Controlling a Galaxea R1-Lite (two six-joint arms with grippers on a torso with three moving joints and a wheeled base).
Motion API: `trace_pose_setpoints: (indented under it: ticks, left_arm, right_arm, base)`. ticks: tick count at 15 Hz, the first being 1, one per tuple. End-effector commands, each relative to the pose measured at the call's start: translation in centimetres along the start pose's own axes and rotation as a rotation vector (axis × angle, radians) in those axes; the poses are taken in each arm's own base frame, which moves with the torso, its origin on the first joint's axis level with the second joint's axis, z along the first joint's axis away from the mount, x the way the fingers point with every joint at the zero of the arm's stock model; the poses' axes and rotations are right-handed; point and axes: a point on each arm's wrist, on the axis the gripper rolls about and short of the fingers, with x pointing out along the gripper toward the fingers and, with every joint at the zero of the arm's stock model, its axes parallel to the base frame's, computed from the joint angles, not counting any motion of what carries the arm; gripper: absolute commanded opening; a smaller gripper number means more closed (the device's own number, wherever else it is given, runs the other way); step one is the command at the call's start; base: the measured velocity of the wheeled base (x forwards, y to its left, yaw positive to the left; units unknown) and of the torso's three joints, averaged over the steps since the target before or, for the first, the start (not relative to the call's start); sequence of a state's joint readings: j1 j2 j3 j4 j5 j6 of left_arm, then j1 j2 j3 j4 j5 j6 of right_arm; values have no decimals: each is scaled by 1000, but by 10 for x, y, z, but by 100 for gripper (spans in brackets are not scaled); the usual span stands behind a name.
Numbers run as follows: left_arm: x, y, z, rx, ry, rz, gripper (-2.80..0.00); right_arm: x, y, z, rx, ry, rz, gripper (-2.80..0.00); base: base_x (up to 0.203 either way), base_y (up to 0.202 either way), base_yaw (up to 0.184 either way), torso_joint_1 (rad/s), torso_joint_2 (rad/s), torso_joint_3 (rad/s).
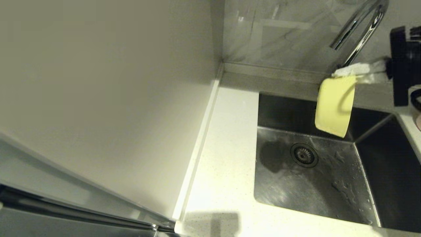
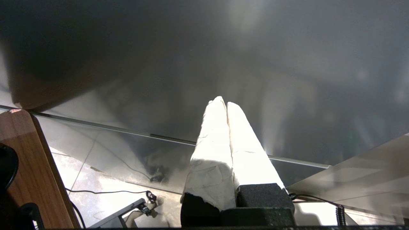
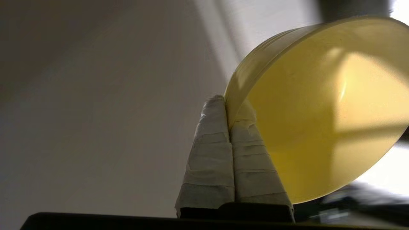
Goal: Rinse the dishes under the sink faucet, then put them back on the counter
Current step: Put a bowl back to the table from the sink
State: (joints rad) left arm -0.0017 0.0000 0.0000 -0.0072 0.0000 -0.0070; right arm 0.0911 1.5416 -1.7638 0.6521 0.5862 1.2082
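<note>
Right gripper (image 1: 345, 73), its fingers wrapped in white tape, is clamped on the rim of a yellow-green bowl (image 1: 334, 106) and holds it in the air over the far part of the sink (image 1: 329, 184). In the right wrist view the two taped fingers (image 3: 211, 153) press together with the bowl's (image 3: 319, 111) thin wall pinched between their tips, one finger outside the rim and one inside. The bowl is tipped on its side, its mouth facing away from the head camera toward the right arm, and its lower edge hangs above the basin without touching it. A chrome gooseneck faucet (image 1: 360, 29) rises just behind and above the bowl, its curved spout arching overhead; no water stream can be made out. The steel sink shows a round strainer drain (image 1: 304, 155) near its middle and scattered water drops on its floor. White speckled counter (image 1: 227, 148) runs along the sink's left edge and near edge, with a raised strip where it meets the plain wall panel (image 1: 98, 82). Left gripper (image 2: 225, 105) is out of the head view; its own camera shows its taped fingers closed together on nothing, held in front of a shiny metal surface (image 2: 287, 80) away from the sink.
</note>
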Motion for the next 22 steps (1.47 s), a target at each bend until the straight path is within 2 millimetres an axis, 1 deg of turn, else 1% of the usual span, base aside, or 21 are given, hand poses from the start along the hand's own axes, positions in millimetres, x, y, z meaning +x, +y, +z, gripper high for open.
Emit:
trace_pose_setpoints:
  ticks: [1, 3, 5, 6, 8, 10, 11, 12, 13, 14, 15, 16, 17, 18, 19, 20, 21, 22]
  left_arm:
    - [0, 0, -1, -1, 3, 0, -280]
    - [0, 0, -1, -1, 3, 0, -280]
    - [0, 0, -1, -1, 3, 0, -280]
    - [0, 0, -1, -1, 2, 0, -280]
    - [0, 0, -1, -1, 3, 0, -280]
    - [0, 0, -1, -1, 3, 0, -280]
    - [0, 0, -1, -1, 3, 0, -280]
    - [0, 0, -1, -1, 3, 0, -280]
    - [0, 0, -1, -1, 3, 0, -280]
    - [0, 0, -1, -1, 3, 0, -280]
    - [0, 0, -1, -1, 3, 0, -280]
    - [0, 0, -1, -1, 2, 0, -280]
    - [0, 0, -1, -1, 3, 0, -280]
    - [0, 0, -1, -1, 3, 0, -280]
    - [0, 0, -1, -1, 3, 0, -280]
    - [0, 0, -1, -1, 3, 0, -280]
    - [0, 0, -1, -1, 3, 0, -280]
    - [0, 0, -1, -1, 2, 0, -280]
  right_arm:
    - [-16, 12, 28, 350, 187, 126, -280]
    - [-18, 13, 52, 594, 256, 164, -280]
    - [-18, 12, 75, 762, 312, 204, -280]
    - [-15, 6, 87, 823, 333, 207, -280]
    - [1, -25, 101, 921, 355, 164, -280]
    - [13, -59, 109, 1003, 375, 123, -280]
    - [14, -68, 111, 1015, 387, 120, -280]
    - [12, -69, 113, 1014, 398, 124, -280]
    - [7, -62, 115, 995, 404, 140, -280]
    - [-1, -45, 117, 955, 408, 169, -280]
    - [-15, -17, 118, 882, 411, 219, -280]
    - [-27, 6, 117, 822, 413, 261, -280]
    - [-38, 23, 115, 769, 413, 297, -280]
    - [-45, 31, 114, 735, 413, 321, -280]
    - [-47, 33, 115, 724, 410, 333, -280]
    - [-47, 27, 120, 725, 402, 341, -280]
    - [-48, 17, 127, 704, 379, 364, -280]
    - [-56, 15, 130, 601, 342, 420, -280]
  base:
    - [0, 0, 0, 0, 0, 0]
    - [0, 0, 0, 0, 0, 0]
    - [0, 0, 0, 0, 0, 0]
    - [0, 0, 0, 0, 0, 0]
    - [0, 0, 0, 0, 0, 0]
    - [0, 0, 0, 0, 0, 0]
    - [0, 0, 0, 0, 0, 0]
    - [0, 0, 0, 0, 0, 0]
    - [0, 0, 0, 0, 0, 0]
    - [0, 0, 0, 0, 0, 0]
    - [0, 0, 0, 0, 0, 0]
    - [0, 0, 0, 0, 0, 0]
    - [0, 0, 0, 0, 0, 0]
    - [0, 0, 0, 0, 0, 0]
    - [0, 0, 0, 0, 0, 0]
    - [0, 0, 0, 0, 0, 0]
    - [0, 0, 0, 0, 0, 0]
    - [0, 0, 0, 0, 0, 0]
